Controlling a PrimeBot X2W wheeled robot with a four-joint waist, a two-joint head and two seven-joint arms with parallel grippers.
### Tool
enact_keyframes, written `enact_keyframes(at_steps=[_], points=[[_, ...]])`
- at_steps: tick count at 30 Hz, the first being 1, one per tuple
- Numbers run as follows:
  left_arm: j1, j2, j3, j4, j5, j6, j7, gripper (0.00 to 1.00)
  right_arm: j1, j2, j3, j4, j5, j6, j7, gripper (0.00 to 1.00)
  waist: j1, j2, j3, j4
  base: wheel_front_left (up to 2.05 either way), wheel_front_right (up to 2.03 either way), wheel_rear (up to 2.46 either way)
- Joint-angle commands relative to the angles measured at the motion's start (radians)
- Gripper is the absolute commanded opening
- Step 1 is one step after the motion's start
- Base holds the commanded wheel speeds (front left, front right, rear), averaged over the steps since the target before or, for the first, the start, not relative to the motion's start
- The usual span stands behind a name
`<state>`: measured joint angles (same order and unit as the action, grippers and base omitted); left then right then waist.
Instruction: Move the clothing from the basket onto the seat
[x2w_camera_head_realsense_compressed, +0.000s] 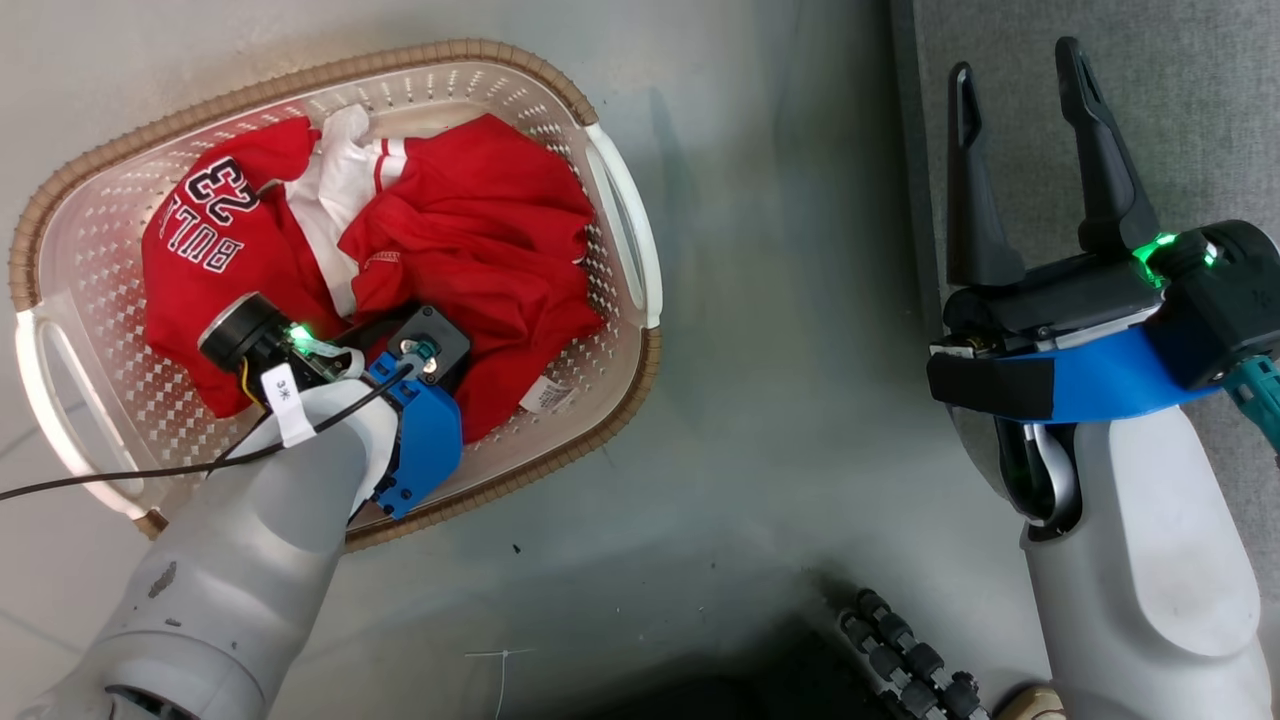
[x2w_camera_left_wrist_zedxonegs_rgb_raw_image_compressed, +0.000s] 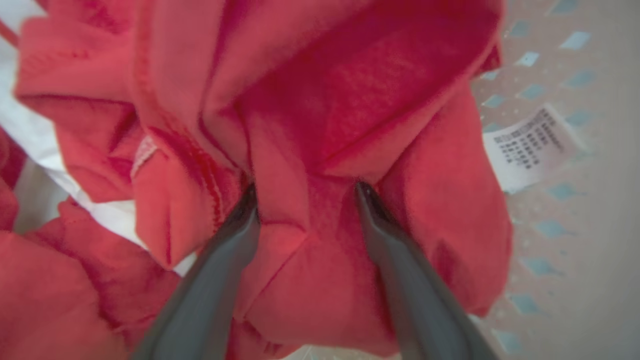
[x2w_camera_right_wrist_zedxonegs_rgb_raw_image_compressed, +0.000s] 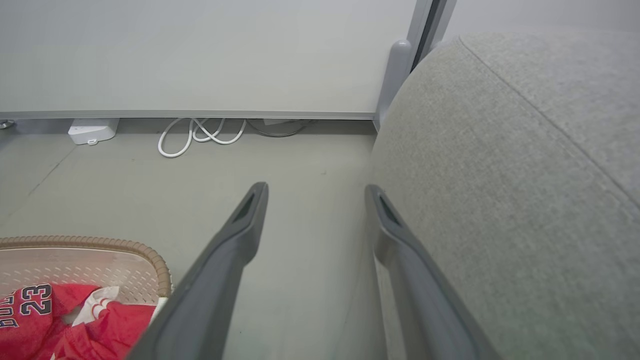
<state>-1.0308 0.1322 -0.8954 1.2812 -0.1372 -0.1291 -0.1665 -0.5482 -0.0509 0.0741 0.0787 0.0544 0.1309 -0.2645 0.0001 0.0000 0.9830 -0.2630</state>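
Grey floor (x2w_camera_head_realsense_compressed: 760, 400) carries the basket (x2w_camera_head_realsense_compressed: 300, 75), with the seat (x2w_camera_head_realsense_compressed: 1180, 100) near on its right. Both pieces of clothing lie inside the basket: numbered garment (x2w_camera_head_realsense_compressed: 200, 240) by its left wall, plain red garment (x2w_camera_head_realsense_compressed: 490, 230) by its right wall. Left gripper (x2w_camera_left_wrist_zedxonegs_rgb_raw_image_compressed: 306, 190) is down in the basket, fingers apart, straddling a fold of the plain one, not clamped. Right gripper (x2w_camera_head_realsense_compressed: 1016, 58) hovers at the seat's edge, fingers apart, holding nothing. Judgement: first grasp pending, both transfers left.

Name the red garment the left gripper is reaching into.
The plain red garment with the white care tag; the open left gripper straddles its fold. The "23" jersey lies beside it.
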Motion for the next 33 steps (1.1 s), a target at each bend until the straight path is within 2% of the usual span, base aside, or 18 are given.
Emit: enact_keyframes(at_steps=[1,6,7,8,9,20,33], points=[[-0.021,0.002,-0.008,0.002,-0.005,-0.002,0.008,1.0,-0.015,0.001,0.0,-0.008,0.003,0.0,0.0,1.0,-0.0001,0.0,0.005,0.0,0.0,0.0,0.0],[-0.022,0.001,-0.036,0.005,-0.013,-0.002,0.044,1.0,-0.016,0.001,-0.003,-0.011,0.0,0.0,0.0,1.0,-0.0001,0.0,0.008,-0.001,0.0,0.0,0.0],[-0.024,0.001,-0.04,0.006,-0.016,-0.002,0.049,0.45,-0.018,0.001,-0.004,-0.011,-0.002,0.0,0.0,1.0,-0.0001,0.0,0.008,0.0,0.0,0.0,0.0],[-0.027,0.002,-0.046,0.006,-0.02,-0.002,0.052,0.07,-0.02,0.001,-0.005,-0.011,-0.003,0.0,0.0,1.0,-0.0001,0.0,0.008,0.0,0.0,0.0,0.0],[-0.025,0.001,-0.054,0.007,-0.023,-0.002,0.06,0.0,-0.022,0.001,-0.006,-0.011,-0.004,0.0,0.0,1.0,-0.0001,0.0,0.007,0.001,0.0,0.0,0.0],[-0.028,-0.007,-0.124,0.007,-0.074,-0.002,0.04,0.0,-0.023,0.001,-0.01,-0.005,-0.012,0.0,0.0,1.0,-0.0001,0.0,-0.018,0.017,0.0,0.0,0.0],[0.009,-0.067,-0.2,-0.059,-0.182,-0.002,-0.061,0.0,0.002,-0.018,-0.02,0.021,-0.02,0.0,0.0,1.0,-0.0001,0.0,-0.125,0.077,0.0,0.0,0.0]])
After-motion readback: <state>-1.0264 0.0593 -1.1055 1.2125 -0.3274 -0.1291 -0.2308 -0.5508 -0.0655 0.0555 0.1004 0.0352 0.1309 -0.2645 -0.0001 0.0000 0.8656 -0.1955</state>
